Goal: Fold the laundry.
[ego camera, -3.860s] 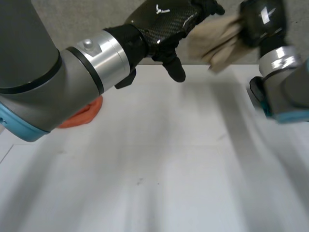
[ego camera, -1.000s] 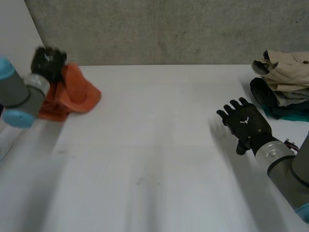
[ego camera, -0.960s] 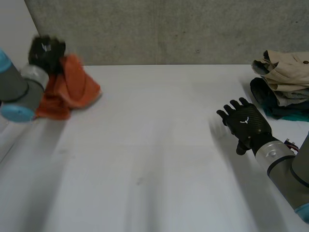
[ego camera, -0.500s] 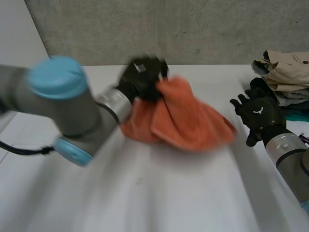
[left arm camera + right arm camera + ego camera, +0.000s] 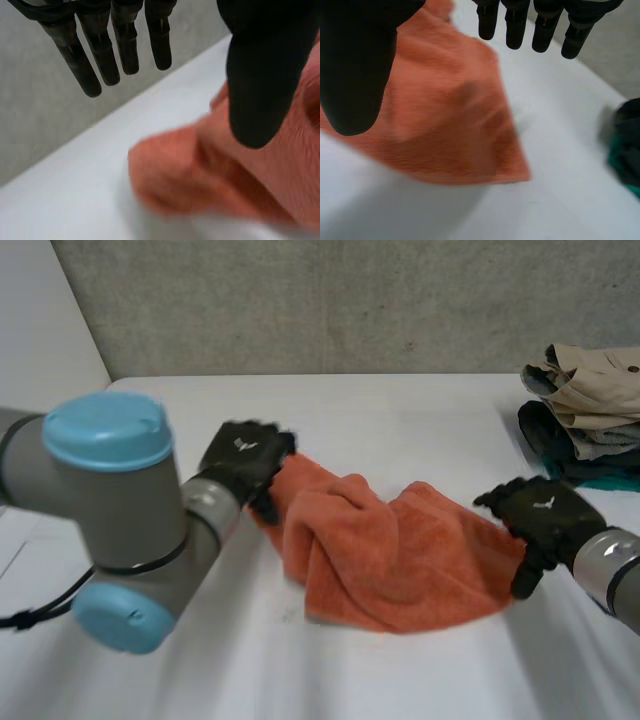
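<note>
Right now an orange towel (image 5: pixel 390 560) is lying in a crumpled heap near the middle of the white counter (image 5: pixel 400 410), with bunched ridges running across it. The left robot hand (image 5: pixel 240 462) is sitting at the towel's ten o'clock edge, seemingly touching the cloth. In the left wrist view its fingers (image 5: pixel 100 55) are reaching out straight and spread, clear of the towel, so it is gripping nothing. The right robot hand (image 5: pixel 545 515) is sitting at the towel's three o'clock edge. In the right wrist view its fingers (image 5: pixel 545 25) are likewise hanging straight and apart above the cloth, holding nothing. A stack of folded clothes (image 5: pixel 585 405) is sitting at the counter's two o'clock corner, well apart from the towel.

The step in hand is looking like spreading the towel flat before any fold. To do it well, each robot hand is probably needing to find a true corner or hem rather than a bunched ridge and pinch a single layer. Both would then be drawing outward toward nine and three o'clock together, keeping the cloth low on the counter and away from the stack. Which folds are hiding the corners I cannot tell.
</note>
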### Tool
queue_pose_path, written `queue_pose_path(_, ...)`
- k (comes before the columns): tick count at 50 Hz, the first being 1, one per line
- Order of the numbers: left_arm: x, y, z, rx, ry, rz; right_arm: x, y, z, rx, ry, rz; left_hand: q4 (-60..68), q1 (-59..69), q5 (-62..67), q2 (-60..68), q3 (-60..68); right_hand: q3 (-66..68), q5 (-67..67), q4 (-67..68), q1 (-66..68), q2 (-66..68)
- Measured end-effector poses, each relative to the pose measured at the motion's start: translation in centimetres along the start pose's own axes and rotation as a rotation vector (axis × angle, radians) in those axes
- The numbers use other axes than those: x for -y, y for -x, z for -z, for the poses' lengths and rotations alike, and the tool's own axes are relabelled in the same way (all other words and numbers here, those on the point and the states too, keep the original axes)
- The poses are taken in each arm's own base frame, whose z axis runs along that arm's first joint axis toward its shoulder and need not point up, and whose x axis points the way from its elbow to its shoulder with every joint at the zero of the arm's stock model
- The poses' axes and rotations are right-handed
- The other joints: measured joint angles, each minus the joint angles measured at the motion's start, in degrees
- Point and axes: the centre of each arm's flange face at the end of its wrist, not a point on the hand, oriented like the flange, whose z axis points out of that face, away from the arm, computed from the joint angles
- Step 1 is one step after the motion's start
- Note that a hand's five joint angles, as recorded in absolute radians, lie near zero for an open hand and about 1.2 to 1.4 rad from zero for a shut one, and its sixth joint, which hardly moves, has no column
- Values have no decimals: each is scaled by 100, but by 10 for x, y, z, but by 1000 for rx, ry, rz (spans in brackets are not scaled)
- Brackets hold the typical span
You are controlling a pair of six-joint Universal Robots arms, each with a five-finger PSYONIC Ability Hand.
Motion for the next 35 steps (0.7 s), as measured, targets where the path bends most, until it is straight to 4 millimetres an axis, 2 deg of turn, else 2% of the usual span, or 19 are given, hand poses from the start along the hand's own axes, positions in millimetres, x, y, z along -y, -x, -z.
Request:
queue_pose_path(4,-29,14,6,33,91,9,-6,12,6,95,15,6,141,102,151,122,127,0,17,2,14,13)
queue_pose_path(8,-46,21,5,48,132,17,-13,21,5,145,3,17,148,102,153,122,127,61,113,70,22,66)
queue_pose_path(13,-65,16,-9,6,151,24,-25,28,-5,159,-20,29,146,102,146,122,127,747,740,728,667,695)
queue_pose_path(19,-75,3,-25,-79,144,38,-39,32,-21,154,-27,27,139,96,133,119,122,1348,1361,1355,1291,1277)
queue_pose_path(23,-77,-7,-33,-118,138,62,-43,33,-28,148,-36,28,148,103,135,122,128,2128,2047,2123,2065,2115)
queue_pose_path(26,-78,-14,-37,-137,132,82,-45,33,-33,141,-49,31,366,363,359,346,350,4035,3968,4024,3804,4078)
queue_pose_path(27,-77,-17,-39,-144,127,91,-45,33,-35,135,-57,33,1725,1979,1688,1718,1708,4720,4584,4635,4419,4759)
queue_pose_path(28,-76,-19,-40,-146,122,96,-45,32,-36,130,-63,33,2227,2529,2172,2348,2322,5210,5152,5204,4892,5251)
queue_pose_path(29,-75,-20,-41,-148,117,102,-45,31,-37,123,-71,33,3382,3706,3317,3483,3424,5410,5325,5414,5006,5463)
queue_pose_path(31,-69,-22,-42,-149,100,113,-42,29,-39,104,-89,32,4222,4256,4102,4252,4195,5560,5415,5584,5006,5526)
queue_pose_path(33,-61,-22,-41,-146,77,124,-38,25,-39,81,-110,32,4368,4256,4127,4375,4326,5574,5431,5606,5006,5526)
queue_pose_path(35,-42,-19,-37,-138,29,143,-25,16,-35,41,-154,35,4387,4256,4127,4387,4339,5574,5436,5610,5006,5526)
